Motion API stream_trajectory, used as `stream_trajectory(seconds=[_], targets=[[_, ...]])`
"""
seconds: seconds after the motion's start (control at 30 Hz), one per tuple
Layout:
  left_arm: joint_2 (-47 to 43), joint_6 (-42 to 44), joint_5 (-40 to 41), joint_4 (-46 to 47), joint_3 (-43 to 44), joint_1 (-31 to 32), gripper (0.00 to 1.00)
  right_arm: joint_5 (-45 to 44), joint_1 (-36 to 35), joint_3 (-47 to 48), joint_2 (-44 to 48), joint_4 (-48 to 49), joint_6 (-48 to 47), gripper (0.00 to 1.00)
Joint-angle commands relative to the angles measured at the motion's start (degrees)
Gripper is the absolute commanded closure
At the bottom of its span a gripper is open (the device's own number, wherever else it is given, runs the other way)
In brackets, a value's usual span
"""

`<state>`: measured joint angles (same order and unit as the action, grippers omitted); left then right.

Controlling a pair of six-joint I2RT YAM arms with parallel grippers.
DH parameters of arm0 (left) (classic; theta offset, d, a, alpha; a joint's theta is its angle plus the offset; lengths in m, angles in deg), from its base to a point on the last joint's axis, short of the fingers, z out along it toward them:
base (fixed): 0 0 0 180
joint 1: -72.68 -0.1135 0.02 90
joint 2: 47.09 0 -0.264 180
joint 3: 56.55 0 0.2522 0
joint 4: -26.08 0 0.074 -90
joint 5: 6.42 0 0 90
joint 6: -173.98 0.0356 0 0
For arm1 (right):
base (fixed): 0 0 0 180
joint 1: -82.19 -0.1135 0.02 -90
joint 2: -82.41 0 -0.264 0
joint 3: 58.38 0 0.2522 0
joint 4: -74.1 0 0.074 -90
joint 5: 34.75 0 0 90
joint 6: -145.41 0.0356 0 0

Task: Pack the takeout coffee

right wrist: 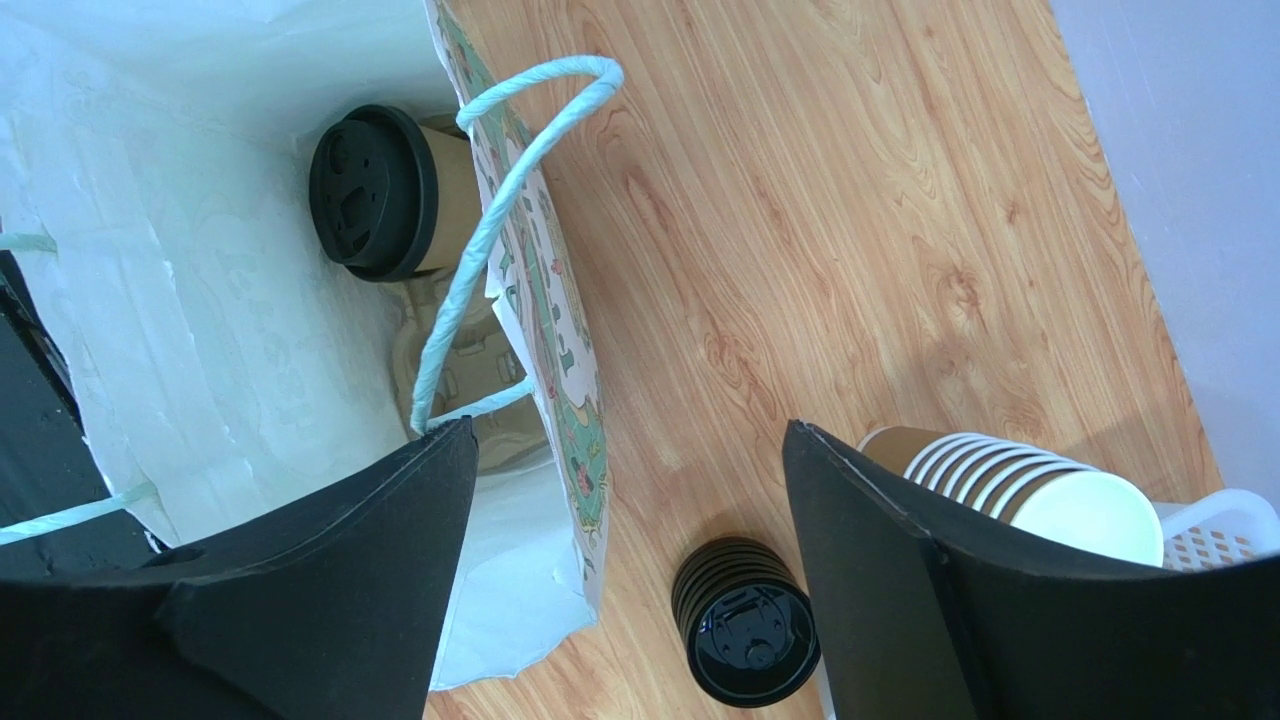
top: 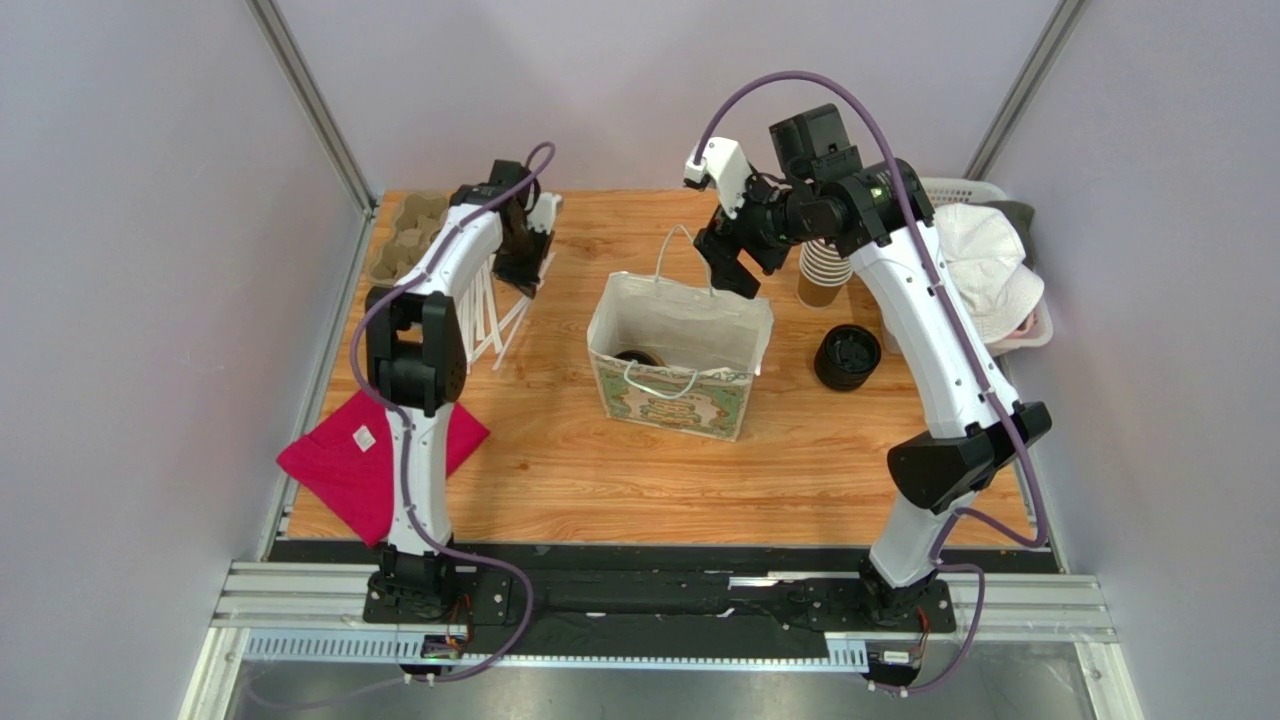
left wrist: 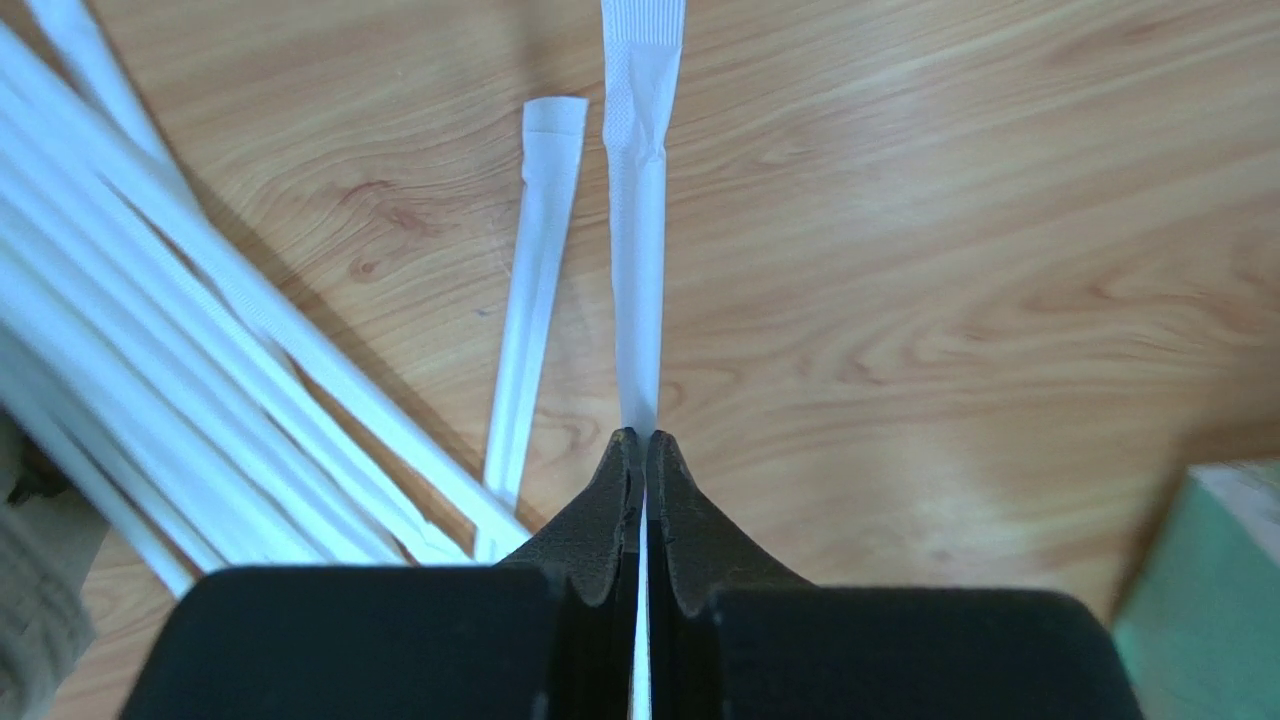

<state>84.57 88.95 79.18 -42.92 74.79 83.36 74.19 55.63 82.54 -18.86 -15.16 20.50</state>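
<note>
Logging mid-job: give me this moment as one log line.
left end effector: shut on wrapped straw | right end effector: open, empty | takeout coffee: in paper bag

Bright, even, diffuse light falls from above in all 3 views. Shadows on the tabletop [top: 842, 450] are soft-edged. The straw pile [left wrist: 181, 345] throws a dim band to its right, while the wrapped straw [left wrist: 639, 270] and the wood grain stay sharp. The left gripper [left wrist: 646, 438] and right gripper [right wrist: 628, 435] read flat black, their jaws showing little detail. The paper bag [right wrist: 196, 300] lining nears white glare. In the top view the corner posts [top: 308, 98] splay outward.
</note>
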Motion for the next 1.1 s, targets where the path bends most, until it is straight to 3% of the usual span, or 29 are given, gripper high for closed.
stream_trajectory(seconds=[0.0, 0.23, 0.37, 0.53, 0.67, 0.8, 1.07], targets=[[-10.0, -4.0, -8.1, -0.2, 2.8, -0.9, 1.0, 0.0, -0.5, 1.4, 3.6, 3.2, 2.6, 0.19], [-16.9, -10.7, -23.1, 4.5, 1.6, -5.2, 1.0, -0.7, -0.5, 1.6, 4.8, 4.3, 4.0, 0.14], [-25.7, -9.8, -31.5, 15.6, 1.3, -5.1, 1.0, -1.4, -0.5, 2.4, 5.0, 4.1, 6.5, 0.1], [-32.2, -7.6, -42.3, 22.5, 1.4, -2.2, 1.0, -0.7, -0.5, 6.8, 4.8, 3.1, 10.6, 0.08], [-38.7, -11.6, -46.5, 35.6, -5.0, 0.7, 1.0, 3.3, -0.5, 9.2, 6.9, 6.1, 15.6, 0.08], [-42.3, -14.2, -47.5, 44.2, -7.4, 3.6, 1.0, 6.4, -0.5, 7.9, 11.1, 19.3, 22.3, 0.09], [-44.9, -23.1, -49.4, 53.3, -9.6, 6.8, 1.0, 10.6, -0.5, 4.6, 14.7, 45.4, 45.7, 0.21]])
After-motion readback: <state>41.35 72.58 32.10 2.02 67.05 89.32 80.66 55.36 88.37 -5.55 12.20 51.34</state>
